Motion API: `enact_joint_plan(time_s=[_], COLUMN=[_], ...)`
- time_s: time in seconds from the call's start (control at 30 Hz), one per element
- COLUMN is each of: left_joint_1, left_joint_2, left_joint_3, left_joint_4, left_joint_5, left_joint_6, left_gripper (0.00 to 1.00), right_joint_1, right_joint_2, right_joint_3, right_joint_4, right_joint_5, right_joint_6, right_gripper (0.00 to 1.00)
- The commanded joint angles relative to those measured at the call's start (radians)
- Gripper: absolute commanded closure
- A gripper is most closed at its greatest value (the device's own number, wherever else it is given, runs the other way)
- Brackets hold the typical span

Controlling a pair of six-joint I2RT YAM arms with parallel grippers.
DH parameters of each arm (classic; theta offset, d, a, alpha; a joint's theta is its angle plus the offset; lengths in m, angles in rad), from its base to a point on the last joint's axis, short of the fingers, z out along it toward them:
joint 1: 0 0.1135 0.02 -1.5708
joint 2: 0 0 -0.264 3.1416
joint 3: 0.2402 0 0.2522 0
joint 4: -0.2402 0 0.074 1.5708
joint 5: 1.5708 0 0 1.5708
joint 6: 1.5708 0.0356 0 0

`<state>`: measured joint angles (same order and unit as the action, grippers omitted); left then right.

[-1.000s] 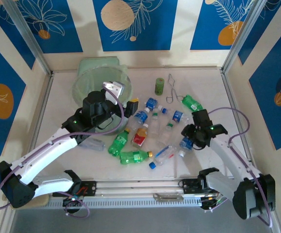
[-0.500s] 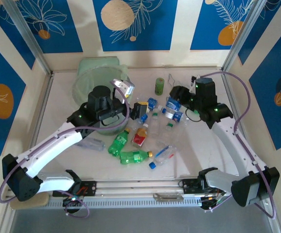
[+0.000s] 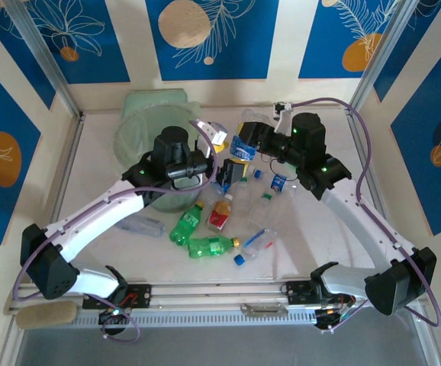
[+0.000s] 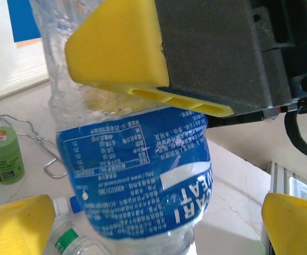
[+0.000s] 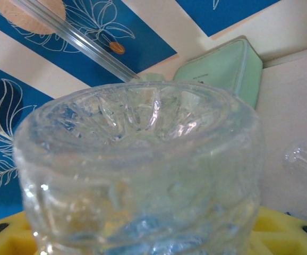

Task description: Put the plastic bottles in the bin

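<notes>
My right gripper [image 3: 251, 141] clenches a clear, blue-labelled plastic bottle [image 4: 137, 175] toward the far edge of the table [image 3: 323, 236]; my left gripper [image 3: 225, 172] gapes empty alongside.

The white table [image 3: 323, 236] carried the bin [image 3: 140, 130] at about eleven o'clock. Just below centre, toward six o'clock, two green bottles [image 3: 186, 226], a red-labelled bottle [image 3: 220, 214] and several clear bottles [image 3: 259, 241] lay close together. At eight o'clock lay what looked like another clear one [image 3: 149, 226]. An olive cylinder [image 4: 2, 154] stood just beside wire tongs [image 4: 31, 139].
</notes>
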<state>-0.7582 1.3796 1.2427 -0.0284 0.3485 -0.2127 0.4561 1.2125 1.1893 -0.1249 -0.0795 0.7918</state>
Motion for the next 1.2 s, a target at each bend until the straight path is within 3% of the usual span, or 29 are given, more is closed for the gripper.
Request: enact_joint_plan(time_s=[0.0, 0.3, 0.57, 0.83, 1.0, 1.17], left_joint_1=[-0.01, -0.011, -0.011, -0.011, -0.011, -0.012], left_joint_2=[0.017, 0.047, 0.052, 0.067, 0.049, 0.025], left_joint_3=[0.038, 0.05, 0.051, 0.06, 0.05, 0.037], left_joint_4=[0.033, 0.057, 0.055, 0.026, 0.024, 0.031], left_joint_5=[0.029, -0.01, -0.04, -0.037, -0.072, -0.113], left_joint_6=[-0.016, -0.026, -0.018, -0.018, -0.009, -0.001], left_gripper=[0.0, 0.01, 0.17, 0.15, 0.35, 0.47], right_joint_1=[0.012, 0.035, 0.05, 0.064, 0.065, 0.064], right_joint_2=[-0.002, -0.006, -0.003, 0.007, 0.003, 0.0], right_joint_3=[-0.005, -0.037, -0.074, -0.074, -0.077, -0.083], right_joint_4=[0.061, 0.1, 0.153, 0.184, 0.178, 0.182], right_joint_5=[-0.024, -0.044, -0.055, -0.063, -0.06, -0.052], right_joint_6=[0.024, 0.057, 0.109, 0.123, 0.121, 0.122], right_gripper=[0.47, 0.47, 0.47, 0.47, 0.47, 0.42])
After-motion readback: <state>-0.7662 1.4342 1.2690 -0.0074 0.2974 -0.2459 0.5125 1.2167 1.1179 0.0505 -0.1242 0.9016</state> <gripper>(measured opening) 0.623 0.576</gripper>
